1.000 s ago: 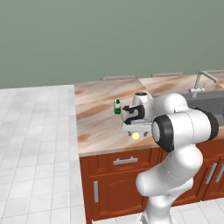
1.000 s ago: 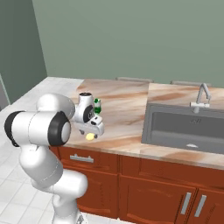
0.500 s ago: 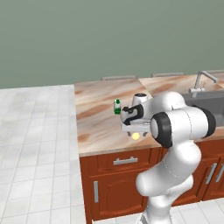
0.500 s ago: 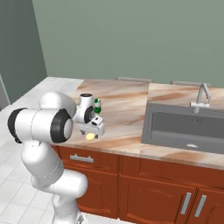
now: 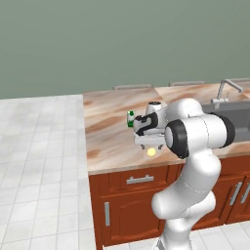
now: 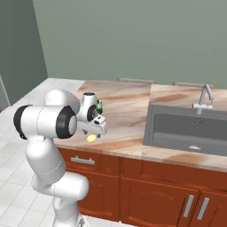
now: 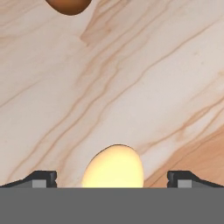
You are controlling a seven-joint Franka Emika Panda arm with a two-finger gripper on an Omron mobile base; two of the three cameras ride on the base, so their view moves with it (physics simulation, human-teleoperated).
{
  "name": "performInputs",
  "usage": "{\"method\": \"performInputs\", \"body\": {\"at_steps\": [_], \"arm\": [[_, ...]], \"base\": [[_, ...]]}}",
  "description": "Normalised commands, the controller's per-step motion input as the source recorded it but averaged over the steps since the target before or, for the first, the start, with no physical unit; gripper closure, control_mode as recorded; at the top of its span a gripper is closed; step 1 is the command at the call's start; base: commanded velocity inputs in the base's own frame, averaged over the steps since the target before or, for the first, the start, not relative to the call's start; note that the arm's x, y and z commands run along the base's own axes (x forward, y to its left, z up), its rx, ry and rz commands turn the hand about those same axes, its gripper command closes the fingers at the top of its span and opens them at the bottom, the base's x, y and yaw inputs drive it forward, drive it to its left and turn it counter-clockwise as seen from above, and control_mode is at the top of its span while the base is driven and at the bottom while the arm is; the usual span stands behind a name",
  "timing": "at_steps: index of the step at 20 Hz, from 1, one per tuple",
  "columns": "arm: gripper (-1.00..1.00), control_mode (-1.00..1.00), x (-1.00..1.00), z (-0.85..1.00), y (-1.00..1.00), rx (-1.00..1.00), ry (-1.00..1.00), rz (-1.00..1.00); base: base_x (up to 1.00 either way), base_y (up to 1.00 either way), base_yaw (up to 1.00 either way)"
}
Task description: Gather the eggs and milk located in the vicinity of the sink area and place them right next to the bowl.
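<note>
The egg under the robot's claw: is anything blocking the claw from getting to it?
Nothing visible does. In the hand view the egg lies on bare marble counter, centred in the open gripper, with a clear gap to each fingertip. A brown, rounded, egg-sized thing sits farther off, at the picture's top edge.

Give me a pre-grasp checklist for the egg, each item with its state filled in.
1. Gripper open: ok, fingertips stand wide apart.
2. Egg between the fingertips: ok, roughly centred, clear of both in the hand view.
3. Egg resting on the counter: ok, it lies near the front edge under the hand.
4. Fingers low enough to close on the egg: cannot tell.
5. Milk clear of the hand: ok, it stands apart behind it.
6. Bowl in sight for the drop-off: no, no bowl shows in any view.
</note>
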Motion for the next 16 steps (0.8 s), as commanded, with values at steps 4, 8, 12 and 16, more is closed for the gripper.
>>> {"method": "performInputs", "body": {"at_steps": [4, 8, 12, 16], "arm": [[-1.00, -1.00, -0.01, -0.06, 0.00, 0.00, 0.00, 0.00], [-1.00, -1.00, -0.04, -0.10, 0.00, 0.00, 0.00, 0.00], [-1.00, -1.00, -0.09, -0.08, 0.00, 0.00, 0.00, 0.00], [-1.00, -1.00, -0.01, -0.12, 0.00, 0.00, 0.00, 0.00]], "base": [[0.00, 0.00, 0.00], [0.00, 0.00, 0.00], [0.00, 0.00, 0.00], [0.00, 0.00, 0.00]]}}
